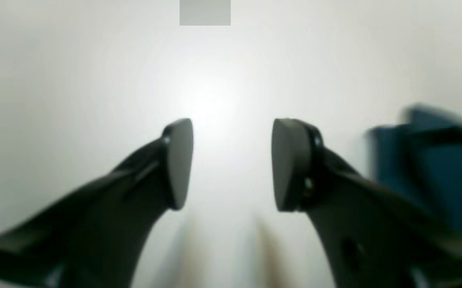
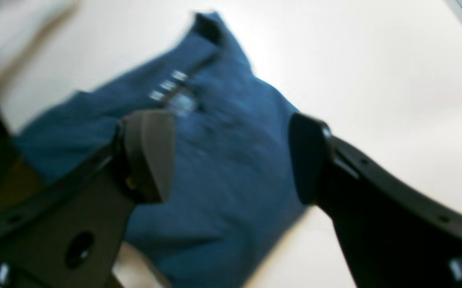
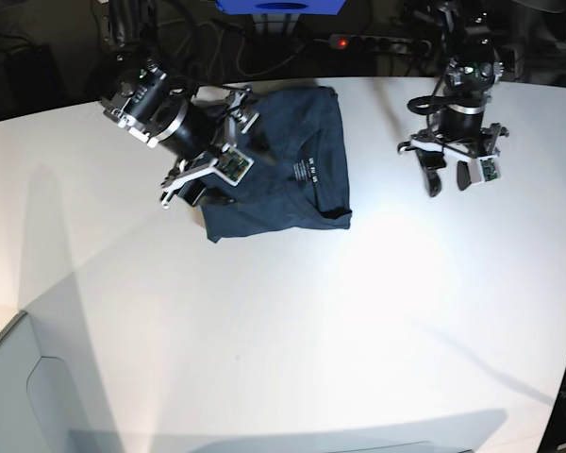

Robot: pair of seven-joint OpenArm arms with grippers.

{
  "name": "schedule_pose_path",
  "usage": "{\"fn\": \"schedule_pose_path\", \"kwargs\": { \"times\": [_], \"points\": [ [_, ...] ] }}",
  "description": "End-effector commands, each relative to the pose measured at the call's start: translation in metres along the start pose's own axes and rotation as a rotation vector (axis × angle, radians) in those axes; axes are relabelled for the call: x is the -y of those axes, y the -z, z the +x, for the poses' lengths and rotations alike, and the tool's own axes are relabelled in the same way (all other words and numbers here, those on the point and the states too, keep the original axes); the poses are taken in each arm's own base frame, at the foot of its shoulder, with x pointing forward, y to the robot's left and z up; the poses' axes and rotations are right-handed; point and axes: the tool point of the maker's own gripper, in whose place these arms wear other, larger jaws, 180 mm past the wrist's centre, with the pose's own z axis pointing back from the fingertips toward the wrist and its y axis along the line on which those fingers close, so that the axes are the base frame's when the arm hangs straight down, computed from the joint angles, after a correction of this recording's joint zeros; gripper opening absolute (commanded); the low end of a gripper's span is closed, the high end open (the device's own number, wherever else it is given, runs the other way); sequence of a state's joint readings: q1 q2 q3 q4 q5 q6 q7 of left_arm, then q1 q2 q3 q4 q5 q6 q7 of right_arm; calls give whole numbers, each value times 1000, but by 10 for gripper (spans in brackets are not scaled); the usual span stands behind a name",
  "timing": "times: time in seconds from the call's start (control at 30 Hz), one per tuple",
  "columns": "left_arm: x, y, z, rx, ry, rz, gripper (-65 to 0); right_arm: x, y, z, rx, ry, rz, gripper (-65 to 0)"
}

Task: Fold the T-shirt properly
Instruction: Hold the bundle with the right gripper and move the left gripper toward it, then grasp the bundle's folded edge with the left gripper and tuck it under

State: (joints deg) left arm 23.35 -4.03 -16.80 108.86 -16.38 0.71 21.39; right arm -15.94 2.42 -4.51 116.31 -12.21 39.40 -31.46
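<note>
The right gripper [image 2: 231,156] hung with its jaws wide apart and nothing between them, directly over the shirt [image 2: 215,160]. In the right wrist view the blue cloth filled the whole gap between the two pads and ran on past only the left one, so the jaws looked off centre over the bundle, with the right one at an edge. They gripped no cloth. My guess is that the arm was hovering free above the fold, either to check it or to choose a hem to take.

The left gripper [image 1: 233,164] also had its jaws apart and empty, over bare table [image 1: 75,60]. Nothing lay between its jaws; the shirt showed only as a blurred blue shape outside the right-hand jaw, well clear of it. Moving out there, it probably kept the space over the cloth free for the other arm.

In the base view the shirt [image 3: 292,170] lay on the table's far side, below the right gripper [image 3: 212,160] and well apart from the left one [image 3: 451,175]. It was folded to a compact, roughly rectangular packet, but with loose, uneven edges, so the fold seemed mostly made and not yet tidy. Its long axis ran from the table's far edge towards the camera. The collar opening sat at the near right corner, facing the camera, and the white label print [image 3: 309,171] showed inside it, so the neck end pointed right and the opposite end left.
</note>
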Motion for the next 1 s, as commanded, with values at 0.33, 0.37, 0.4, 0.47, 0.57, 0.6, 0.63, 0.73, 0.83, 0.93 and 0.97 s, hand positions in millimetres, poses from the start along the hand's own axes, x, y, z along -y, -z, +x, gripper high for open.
{"fn": "schedule_pose_path", "kwargs": {
  "times": [0.33,0.37,0.4,0.47,0.57,0.6,0.63,0.73,0.83,0.93,0.97],
  "points": [
    [113,-7,-35,-89,-178,-318,-235,13,-9,-2,17,21,-40,-224],
    [117,-6,-41,-105,-180,-326,-236,12,-10,-3,15,21,-39,-224],
    [120,-5,-45,-116,-181,-333,-237,11,-10,-3,13,23,-38,-224],
    [126,0,-48,-126,-181,-347,-238,10,-10,-4,11,24,-36,-224],
    [132,7,-56,-147,-181,-359,-239,6,-11,-8,-1,31,-29,-224],
    [134,10,-57,-152,-180,-363,-240,5,-11,-9,-2,33,-27,-224],
    [136,12,-58,-155,-179,-367,-240,5,-11,-9,-2,33,-27,-224],
    [143,17,-61,-166,-176,-382,-263,3,-12,-13,-12,36,-22,-224],
    [146,20,-62,-168,-173,-391,-349,2,-12,-13,-14,38,-21,-225],
    [148,21,-60,-164,-174,-396,-450,1,-15,-19,-28,49,-24,-225],
    [148,20,-60,-162,-174,-395,-480,3,-16,-21,-32,55,-33,-225]
  ]
}}
